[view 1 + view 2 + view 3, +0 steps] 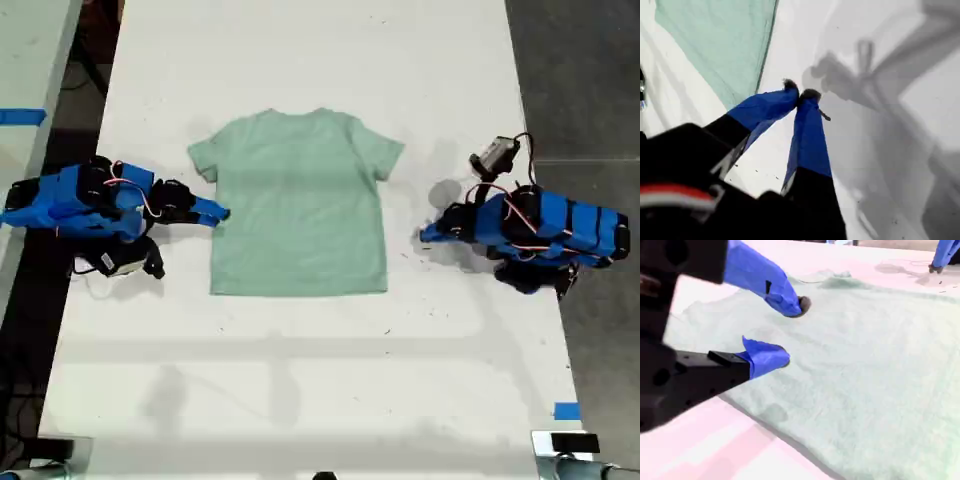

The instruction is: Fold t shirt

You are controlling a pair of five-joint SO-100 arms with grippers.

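Observation:
The pale mint-green t shirt lies flat and spread open on the white table, neck toward the far edge. My second gripper is at the shirt's edge on the exterior view's left, below the sleeve. It stands open just over the t shirt, with nothing between its fingers. My first gripper rests on bare table at the exterior view's right, a short gap from the shirt's side. Its blue fingertips are shut together on nothing, and the t shirt's edge shows beside them.
The white table stretches wide in front of the shirt. Blue tape marks sit at the exterior view's left and near right corner. A small grey unit with cables sits above the first arm. Dark floor borders both sides.

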